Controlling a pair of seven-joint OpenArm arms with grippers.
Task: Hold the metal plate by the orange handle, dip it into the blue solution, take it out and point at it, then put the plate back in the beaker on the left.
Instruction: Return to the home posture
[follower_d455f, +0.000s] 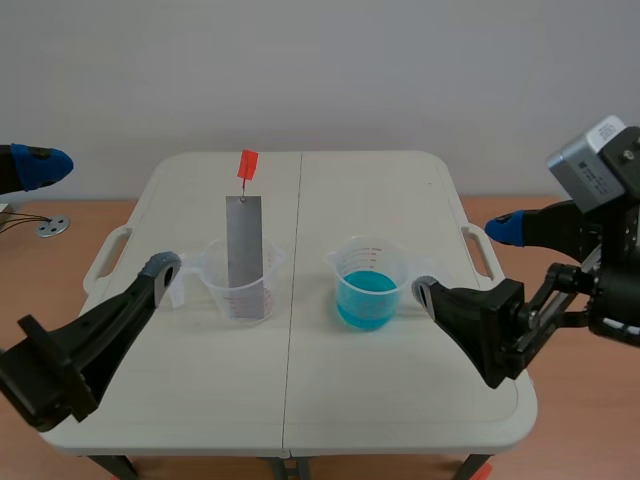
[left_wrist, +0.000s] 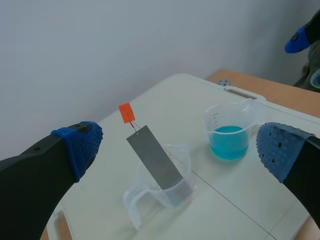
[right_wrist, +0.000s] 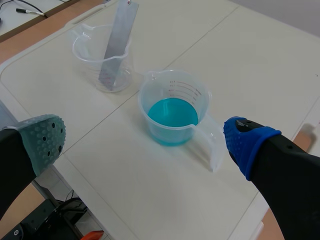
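place: lab | cues: measuring beakers (follower_d455f: 245, 280), blue solution (follower_d455f: 366, 290), folding table (follower_d455f: 400, 190)

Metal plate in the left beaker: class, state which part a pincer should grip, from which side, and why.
Grip the orange handle, coming from above and closing on its flat faces. The metal plate leans in the clear beaker with the handle free above the rim, while its lower part is walled in. The open left pincer looks best placed.
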